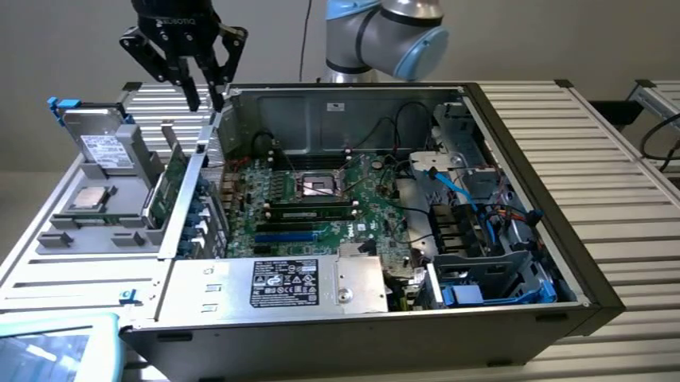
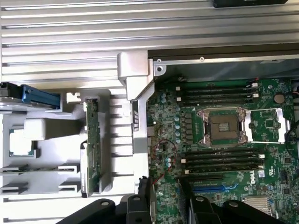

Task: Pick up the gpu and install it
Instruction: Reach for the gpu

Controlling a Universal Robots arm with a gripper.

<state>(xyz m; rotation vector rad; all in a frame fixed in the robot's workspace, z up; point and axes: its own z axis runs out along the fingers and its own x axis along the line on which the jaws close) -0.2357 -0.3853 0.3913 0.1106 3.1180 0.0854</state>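
Observation:
The gpu [image 1: 170,185] stands on edge in a slot of the grey holder tray [image 1: 64,231], just outside the open computer case on the exterior view's left. Its green board faces the case and its silver bracket points up. In the wrist view the gpu [image 2: 91,144] appears edge-on as a thin green strip. My gripper [image 1: 206,102] hangs above the case's back corner, higher than the gpu and a little beyond it. It is open and holds nothing. Its black fingers [image 2: 145,196] hover over the motherboard's [image 2: 224,121] edge, beside the tray.
The open case [image 1: 531,239] holds the motherboard [image 1: 308,199] with an empty CPU socket, memory sticks, blue slots [image 1: 285,235] and cables at the right. The tray also carries a silver hard drive [image 1: 104,147] and a CPU chip [image 1: 91,199]. Ribbed metal table [image 1: 606,135] surrounds everything.

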